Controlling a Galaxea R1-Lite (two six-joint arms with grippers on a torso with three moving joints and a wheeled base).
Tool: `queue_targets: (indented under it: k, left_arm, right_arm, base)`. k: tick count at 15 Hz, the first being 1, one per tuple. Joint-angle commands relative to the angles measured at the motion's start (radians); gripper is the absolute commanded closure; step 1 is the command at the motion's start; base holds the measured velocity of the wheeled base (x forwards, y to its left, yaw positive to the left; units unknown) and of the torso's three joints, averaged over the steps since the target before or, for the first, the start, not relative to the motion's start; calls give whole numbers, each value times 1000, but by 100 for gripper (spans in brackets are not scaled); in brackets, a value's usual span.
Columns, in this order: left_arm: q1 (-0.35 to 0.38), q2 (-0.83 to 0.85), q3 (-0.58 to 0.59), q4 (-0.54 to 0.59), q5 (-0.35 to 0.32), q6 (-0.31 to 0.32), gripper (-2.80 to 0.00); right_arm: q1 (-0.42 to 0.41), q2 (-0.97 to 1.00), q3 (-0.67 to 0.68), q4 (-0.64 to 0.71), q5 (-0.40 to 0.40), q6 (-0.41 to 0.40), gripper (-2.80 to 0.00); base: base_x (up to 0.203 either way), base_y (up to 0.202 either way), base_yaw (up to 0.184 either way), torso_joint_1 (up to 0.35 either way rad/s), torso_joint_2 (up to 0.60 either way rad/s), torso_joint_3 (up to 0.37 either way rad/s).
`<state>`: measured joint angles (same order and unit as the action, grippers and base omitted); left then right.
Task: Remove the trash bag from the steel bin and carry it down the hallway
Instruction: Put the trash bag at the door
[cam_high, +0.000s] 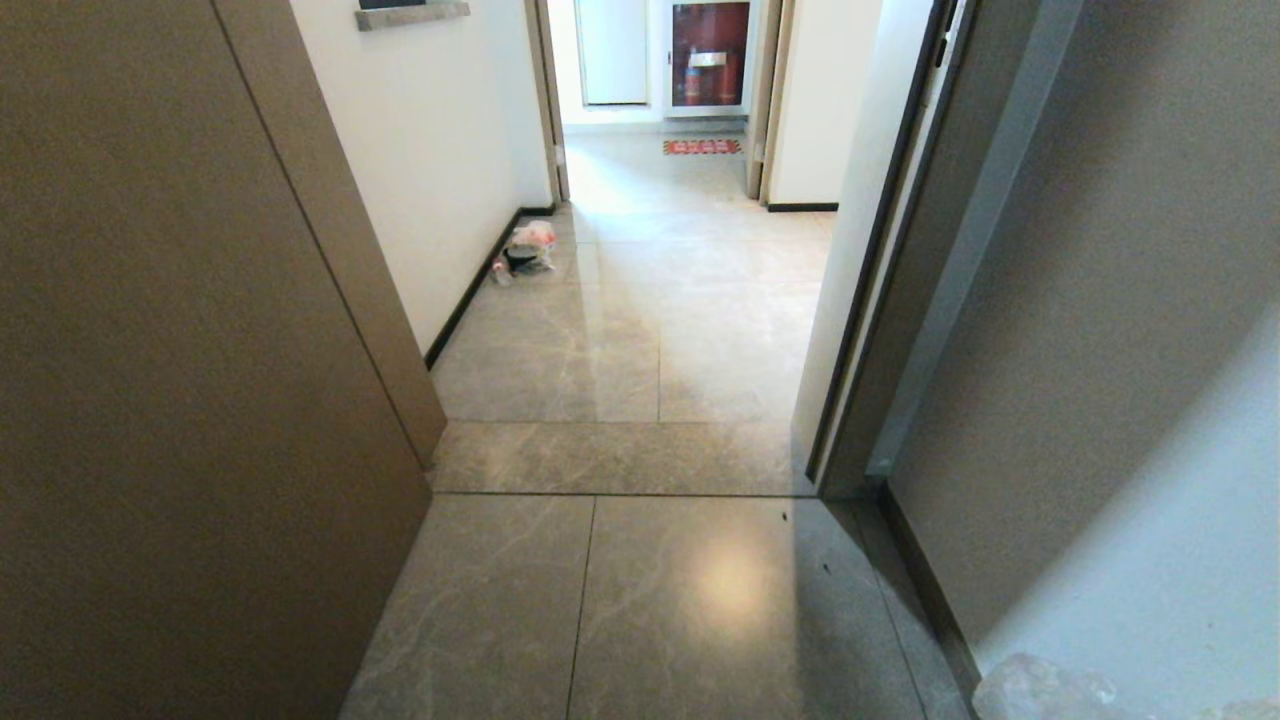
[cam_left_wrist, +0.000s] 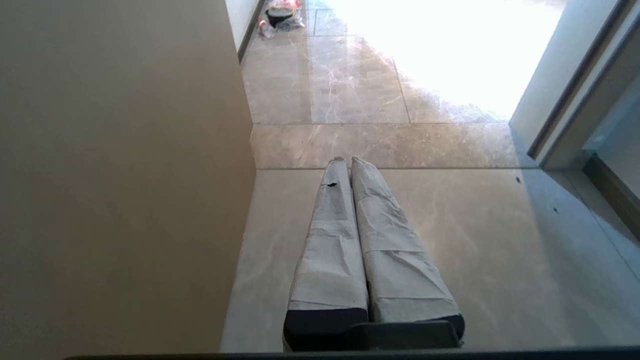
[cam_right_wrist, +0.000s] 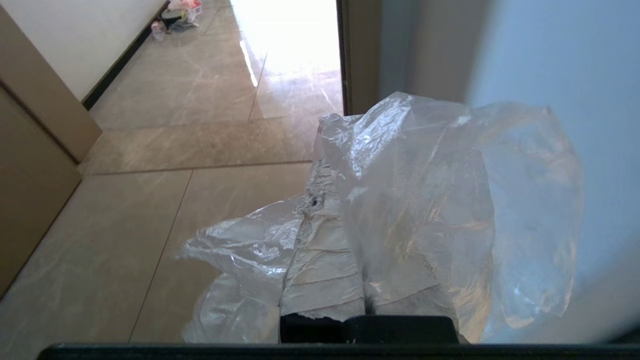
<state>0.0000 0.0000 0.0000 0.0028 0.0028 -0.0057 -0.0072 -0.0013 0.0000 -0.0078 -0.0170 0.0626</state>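
The right claw (cam_right_wrist: 330, 165) is clenched on the trash bag (cam_right_wrist: 425, 200), whose clear crinkled plastic drapes over its taped fingers (cam_right_wrist: 320, 270); in the head view a bit of the bag (cam_high: 1040, 692) shows at five o'clock. The left claw (cam_left_wrist: 346, 160) is pressed closed, empty, above the tiled floor (cam_left_wrist: 450, 240). The hallway (cam_high: 690, 300) runs toward twelve o'clock. A small heap of litter (cam_high: 527, 250) lies against the black baseboard (cam_high: 470, 295) at eleven o'clock. A red doormat (cam_high: 702, 146) sits far off; any writing on it is too small to read.
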Motion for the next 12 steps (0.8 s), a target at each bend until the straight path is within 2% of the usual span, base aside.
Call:
queue_targets:
  k: [1, 12]
  left_arm:
    - [0, 0, 0, 0, 0, 0, 0]
    - [0, 0, 0, 0, 0, 0, 0]
  right_arm:
    - [0, 1, 2, -1, 0, 0, 0]
    - [0, 1, 2, 0, 0, 0, 0]
  base:
    - [190, 0, 3, -2, 2, 2]
    - [193, 0, 0, 1, 2, 2]
